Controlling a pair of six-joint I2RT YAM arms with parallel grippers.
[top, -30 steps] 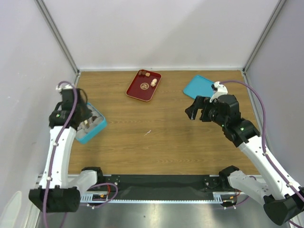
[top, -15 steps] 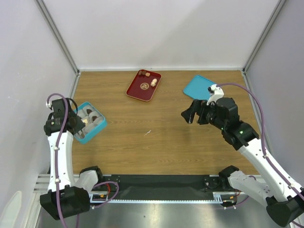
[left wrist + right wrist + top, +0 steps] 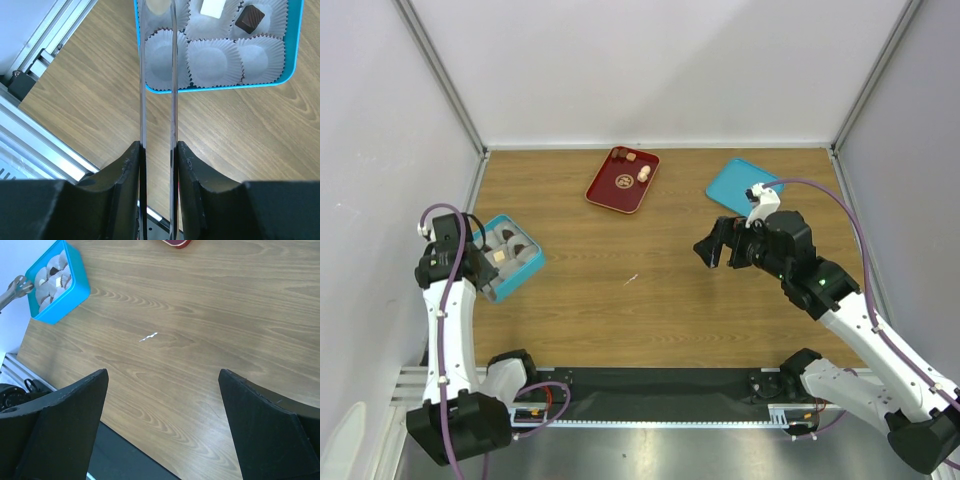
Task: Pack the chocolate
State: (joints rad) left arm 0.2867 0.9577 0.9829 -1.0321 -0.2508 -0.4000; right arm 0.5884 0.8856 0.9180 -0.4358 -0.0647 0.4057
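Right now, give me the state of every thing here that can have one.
Box: open, lid off; some paper cups filled, several empty.
Lid: lying off the box, at the far right.
Tray: holds a few chocolates.
Left gripper: jaws narrow, tips over the box's corner; unclear whether it holds anything.
Right gripper: wide open, empty.

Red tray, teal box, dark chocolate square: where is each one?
red tray [image 3: 616, 196]: top view, bare part of its floor.
teal box [image 3: 523, 279]: top view, its near side wall.
dark chocolate [image 3: 250, 17]: left wrist view, its top face.
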